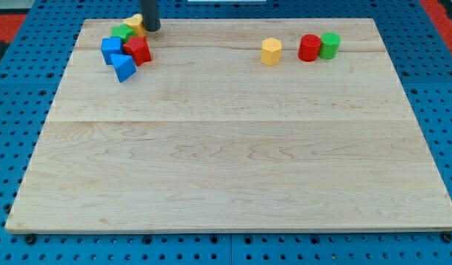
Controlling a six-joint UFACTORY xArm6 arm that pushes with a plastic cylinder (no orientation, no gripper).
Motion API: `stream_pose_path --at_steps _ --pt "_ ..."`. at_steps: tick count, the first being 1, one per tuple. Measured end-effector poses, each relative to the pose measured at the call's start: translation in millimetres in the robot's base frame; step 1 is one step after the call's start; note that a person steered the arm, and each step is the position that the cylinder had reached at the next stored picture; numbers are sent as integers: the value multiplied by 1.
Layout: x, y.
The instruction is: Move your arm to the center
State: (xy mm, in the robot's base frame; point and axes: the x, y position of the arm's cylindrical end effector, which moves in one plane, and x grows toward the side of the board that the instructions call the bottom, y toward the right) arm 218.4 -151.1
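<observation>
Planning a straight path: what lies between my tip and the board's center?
Only bare wood between my tip and the board center in the camera view; the red block sits just left.

I can read no text, label, brand, number or sign anywhere in my view. The wooden board (233,147) is bare wood grain with nothing printed on it. The blocks on the board, such as the yellow block (271,51) toward the board's top edge, show plain coloured faces (no letters or digits on any of them). The blue pegboard (20,88) around the board carries only rows of holes, no markings I can make out.
</observation>
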Motion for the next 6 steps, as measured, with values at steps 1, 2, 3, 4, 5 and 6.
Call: stream_pose_path --at_steps 1,2,3,4,5,6 --pt "9 -15" --pt "24 -15" --pt "47 -15" --pt "53 14" --pt "71 66" --pt "114 84"
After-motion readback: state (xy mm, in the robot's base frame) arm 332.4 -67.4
